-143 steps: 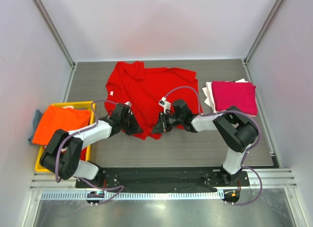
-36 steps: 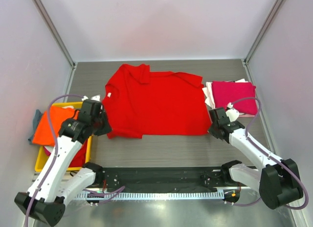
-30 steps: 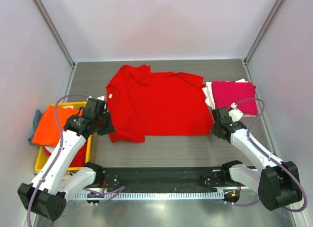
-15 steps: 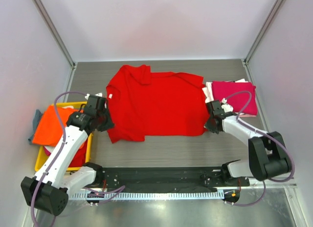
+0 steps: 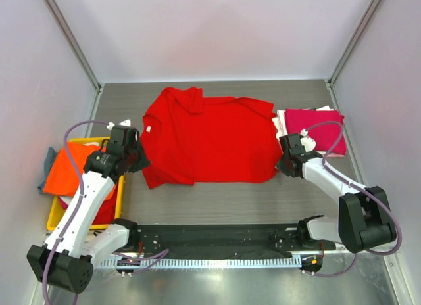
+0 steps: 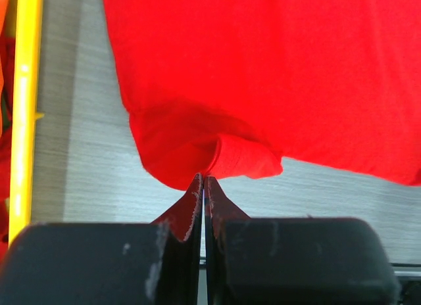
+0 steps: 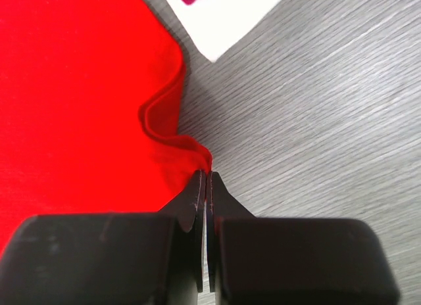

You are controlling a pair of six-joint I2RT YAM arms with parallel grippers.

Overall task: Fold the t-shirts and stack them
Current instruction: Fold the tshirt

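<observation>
A bright red t-shirt (image 5: 210, 137) lies spread flat across the middle of the table, neck to the left. My left gripper (image 5: 139, 165) is at its near-left corner, shut, pinching a bunched fold of the red t-shirt (image 6: 217, 88) at the tips of my left gripper (image 6: 203, 180). At the near-right corner my right gripper (image 5: 280, 165) is shut on a raised ripple of the hem of the red t-shirt (image 7: 79, 88), with cloth showing between the tips of my right gripper (image 7: 203, 174). A folded magenta t-shirt (image 5: 317, 127) lies on a folded white t-shirt (image 5: 281, 124) at the right.
A yellow crate (image 5: 84, 224) stands at the left table edge with an orange t-shirt (image 5: 71, 165) draped over it and red cloth beneath. Its yellow rim (image 6: 25, 121) runs close beside my left gripper. The white t-shirt's corner (image 7: 230, 19) lies just beyond my right gripper.
My right gripper slid right to the shirt's near-right corner. My left gripper shifted up and left at the near-left corner. The shirt has barely moved.
</observation>
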